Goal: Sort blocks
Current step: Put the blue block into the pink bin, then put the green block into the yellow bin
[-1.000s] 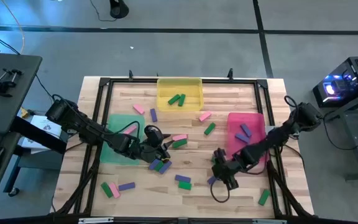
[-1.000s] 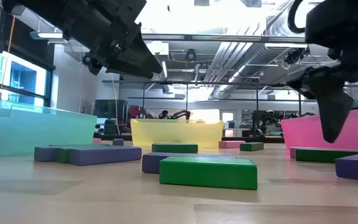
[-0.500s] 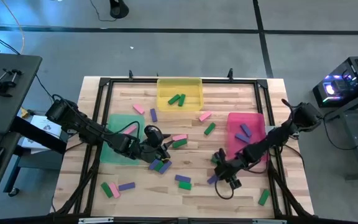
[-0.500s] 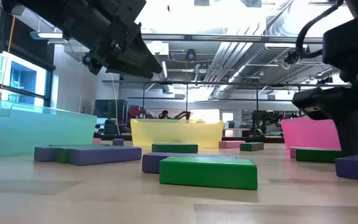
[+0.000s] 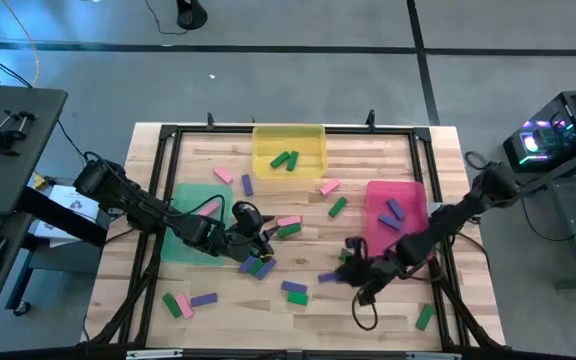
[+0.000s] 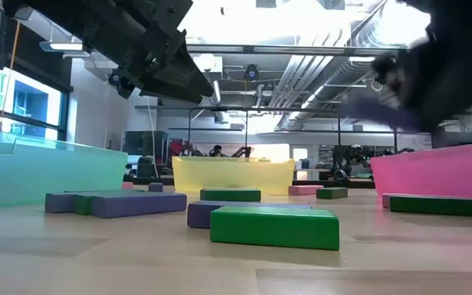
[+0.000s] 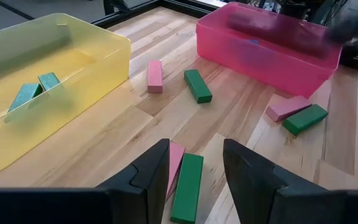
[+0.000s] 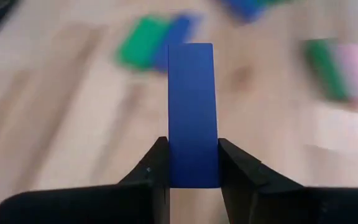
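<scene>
Pink, green and blue-purple blocks lie flat and scattered on the wooden table (image 5: 218,300). My right gripper (image 5: 342,277) hangs over the table's near right part, shut on a blue-purple block (image 8: 191,106) that is clear of the table. My left gripper (image 7: 194,168) hovers open above the table's middle. A pink block (image 7: 174,158) and a green block (image 7: 188,186) lie side by side on the wood below and just ahead of its fingers, untouched. Two green blocks (image 5: 285,159) lie in the yellow tray (image 5: 314,135), and two blue-purple ones (image 5: 393,213) in the pink tray (image 5: 413,190). My right gripper pinches the blue-purple block's two long sides (image 8: 191,171) between its two fingers, at the end nearest the wrist. The fingers lie along the block, which sticks out straight ahead of them. The block is lifted clear of the table.
A green tray (image 5: 190,205) stands at the left under my left arm. Loose blocks lie near the front edge (image 5: 190,302), at mid-table (image 5: 294,291) and at the front right (image 5: 424,318). A black frame (image 5: 168,135) rims the table.
My right gripper has come down onto a blue-purple block on the table's near right part, taken hold of it and risen. The block is now lifted clear and has moved a little toward the table's left and far side.
</scene>
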Tool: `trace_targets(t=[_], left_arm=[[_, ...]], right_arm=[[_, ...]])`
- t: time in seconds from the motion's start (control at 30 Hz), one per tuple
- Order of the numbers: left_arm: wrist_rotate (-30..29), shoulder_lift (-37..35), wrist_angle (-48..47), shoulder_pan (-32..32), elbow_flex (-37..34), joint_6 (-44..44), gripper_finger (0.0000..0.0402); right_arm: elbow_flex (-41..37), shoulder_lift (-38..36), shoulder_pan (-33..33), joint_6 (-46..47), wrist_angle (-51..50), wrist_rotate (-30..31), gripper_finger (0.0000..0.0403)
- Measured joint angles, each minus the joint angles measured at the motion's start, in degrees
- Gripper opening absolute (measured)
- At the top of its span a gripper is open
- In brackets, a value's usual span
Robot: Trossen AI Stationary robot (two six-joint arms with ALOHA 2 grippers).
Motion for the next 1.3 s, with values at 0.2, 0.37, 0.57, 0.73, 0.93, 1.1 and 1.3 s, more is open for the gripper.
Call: trace_targets(t=[0.2, 0.37, 0.57, 0.73, 0.93, 1.1, 1.3], left_arm=[[0.00, -0.01, -0.05, 0.00, 0.00, 0.00, 0.0137], [0.00, -0.02, -0.08, -0.02, 0.00, 0.00, 0.0137], [0.01, -0.02, -0.11, -0.02, 0.00, 0.00, 0.0137], [0.00, -0.02, -0.10, -0.02, 0.00, 0.00, 0.0137], [0.00, -0.02, -0.04, -0.02, 0.00, 0.00, 0.0137], [0.00, -0.02, -0.02, -0.02, 0.00, 0.00, 0.0137], [0.01, -0.02, -0.04, -0.02, 0.00, 0.00, 0.0137]], right_arm=[[6.78, -7.89, 0.08, 24.21, -33.38, 16.00, 0.0071], [6.45, -14.11, -2.04, 57.29, -57.42, 17.59, 0.0071], [-1.09, -17.89, -5.81, 71.75, -62.99, 7.99, 0.0073], [-4.72, -16.46, -10.00, 67.78, -58.26, 1.84, 0.0074], [-4.47, -15.91, -13.57, 60.48, -55.61, -2.56, 0.0095], [-5.35, -15.72, -17.18, 56.26, -55.86, -8.20, 0.0121], [-5.35, -15.69, -19.61, 48.52, -55.03, -10.02, 0.0148]])
